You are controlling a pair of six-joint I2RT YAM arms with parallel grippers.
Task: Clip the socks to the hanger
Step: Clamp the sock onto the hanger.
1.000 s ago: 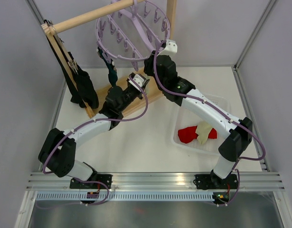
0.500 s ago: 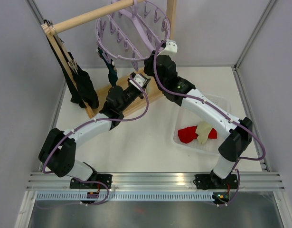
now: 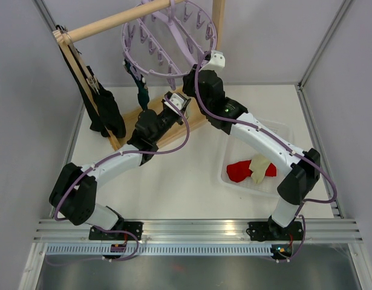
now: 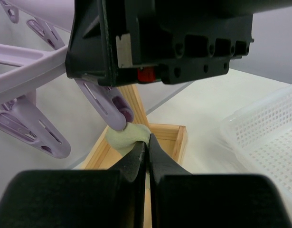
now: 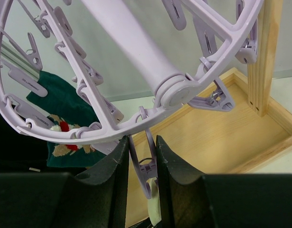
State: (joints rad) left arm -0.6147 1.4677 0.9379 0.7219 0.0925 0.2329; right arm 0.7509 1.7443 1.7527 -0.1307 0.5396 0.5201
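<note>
Wooden rack (image 3: 113, 21): far left of table, black cloth (image 3: 107, 112) draped on it.
Hanger (image 3: 167, 42): lavender, tilted, up at the rack bar.
White basket (image 3: 287, 130): right side, holding red sock (image 3: 239, 171) and cream sock (image 3: 258, 166).
Teal sock (image 3: 142, 93): clipped, dangling from hanger.
Right gripper (image 5: 142, 156): clamped on clip (image 5: 146, 178) at hanger rim.
Left gripper (image 4: 148, 142): clenched on pale sock (image 4: 127, 137), sock touching a clip.

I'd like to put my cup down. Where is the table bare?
The widest bare patch of table lies between the left arm and the basket, in front of the rack base. A narrower strip runs behind the basket. It is crowded under the hanger, where the left gripper and right gripper meet.
</note>
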